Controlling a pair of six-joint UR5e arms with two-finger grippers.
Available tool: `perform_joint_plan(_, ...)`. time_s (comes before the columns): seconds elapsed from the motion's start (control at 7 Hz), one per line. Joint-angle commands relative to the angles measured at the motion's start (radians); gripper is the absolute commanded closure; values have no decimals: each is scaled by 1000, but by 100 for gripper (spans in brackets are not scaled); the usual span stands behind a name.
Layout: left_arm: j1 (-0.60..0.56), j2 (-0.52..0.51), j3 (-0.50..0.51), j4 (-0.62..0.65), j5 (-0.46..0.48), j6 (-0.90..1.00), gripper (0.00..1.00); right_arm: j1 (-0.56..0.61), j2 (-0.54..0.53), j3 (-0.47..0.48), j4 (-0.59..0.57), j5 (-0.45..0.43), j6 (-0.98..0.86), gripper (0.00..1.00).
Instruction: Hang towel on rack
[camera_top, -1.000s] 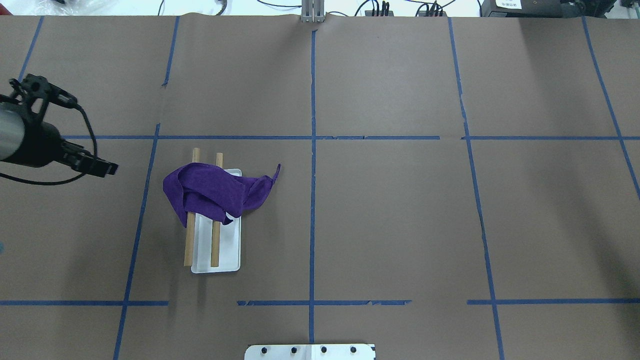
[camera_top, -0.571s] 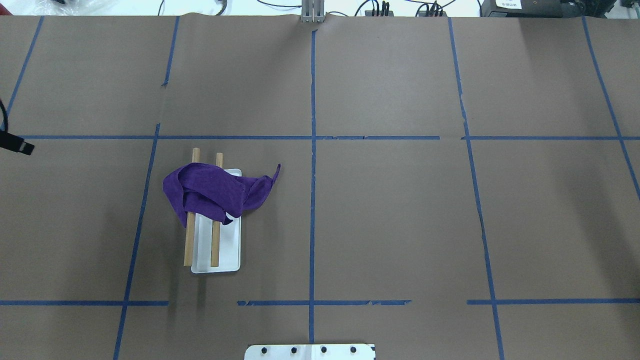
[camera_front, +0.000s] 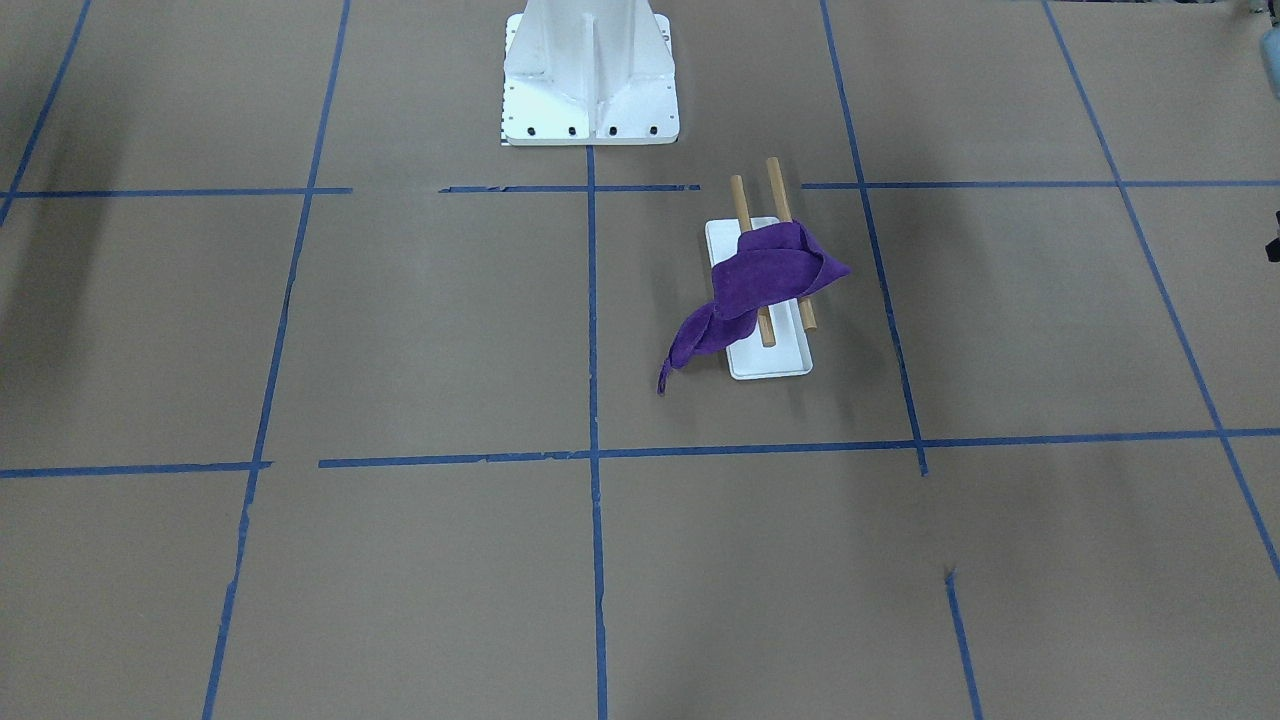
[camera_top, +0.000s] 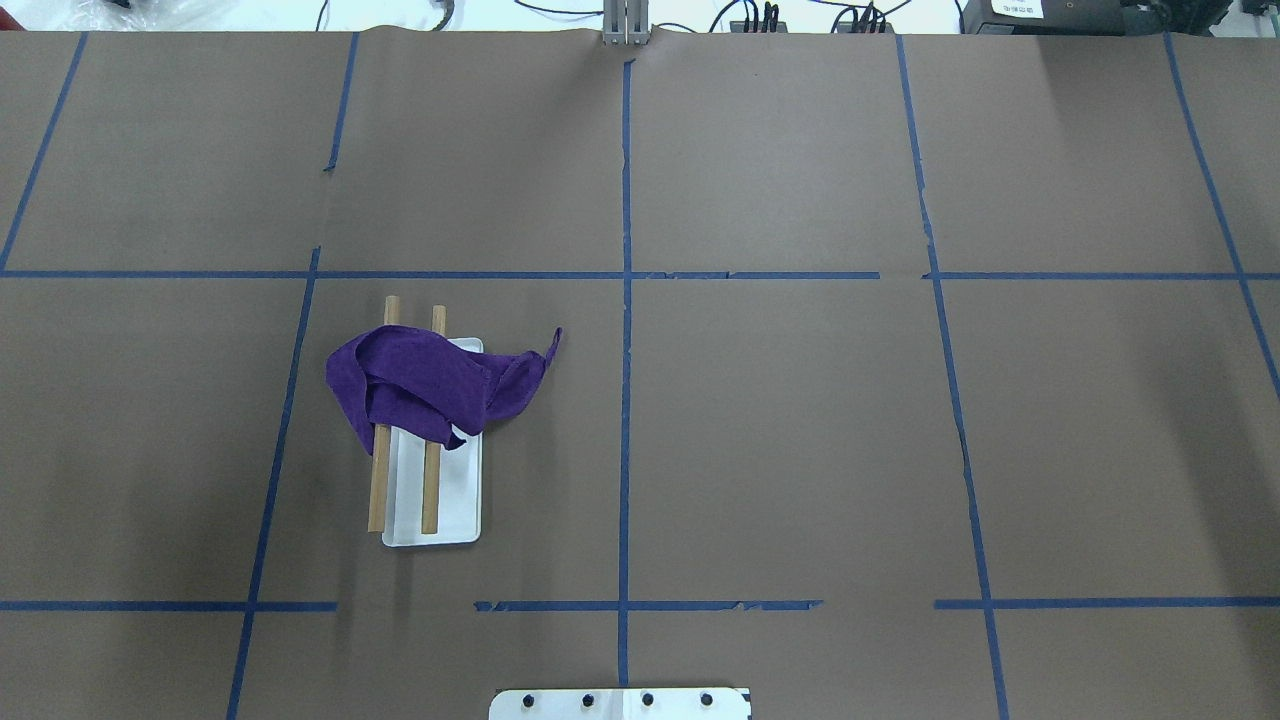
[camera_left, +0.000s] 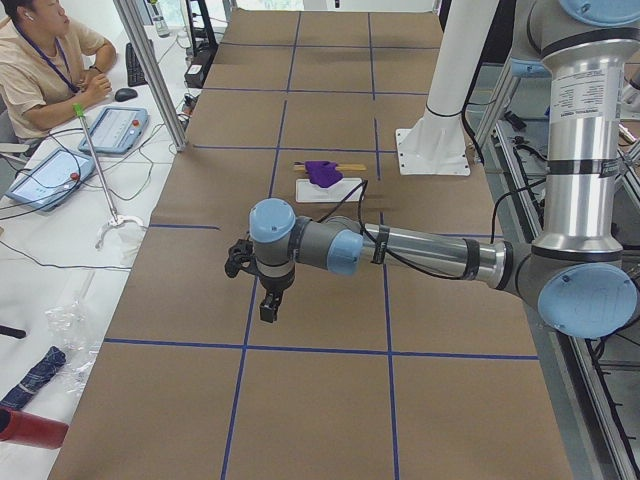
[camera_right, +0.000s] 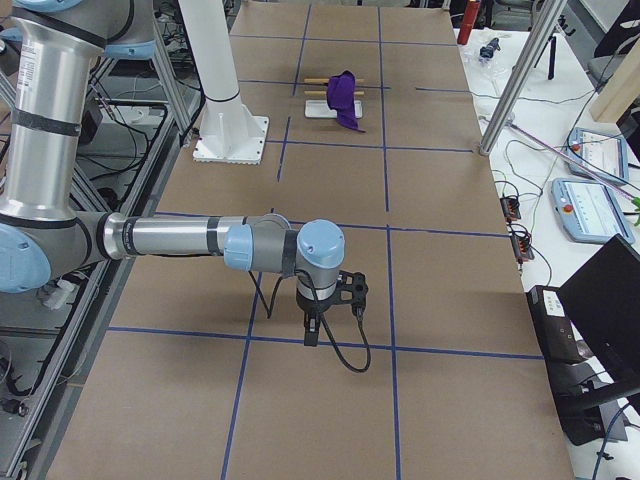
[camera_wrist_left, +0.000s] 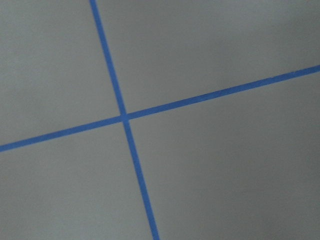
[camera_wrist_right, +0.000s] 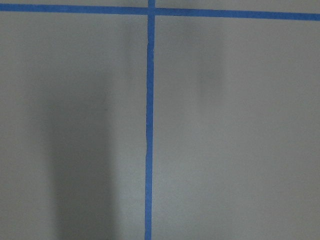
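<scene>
Now the purple towel (camera_top: 425, 385) lies bunched over both dowels (camera_top: 431, 490) of the rack (camera_top: 458, 505), toward their far ends, one corner trailing to the right. Well apart from it, over the surface (camera_top: 800, 450), hang the left claw (camera_left: 268, 306) and right claw (camera_right: 311, 330); whether either is open cannot be told.

Middles of the dowels (camera_top: 431, 490) beneath the towel (camera_top: 430, 385); left gripper (camera_left: 268, 310) and right gripper (camera_right: 311, 333) fingers too small.
</scene>
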Motion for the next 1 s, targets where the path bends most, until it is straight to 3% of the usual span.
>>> perform_joint_plan(0.0, -18, 3, -8, 81, 5, 13, 0, 1, 6, 2, 0, 0, 4, 0)
perform_joint_plan(0.86, -60, 54, -14, 6, -3, 153, 0, 1, 20, 2, 0, 3, 4, 0)
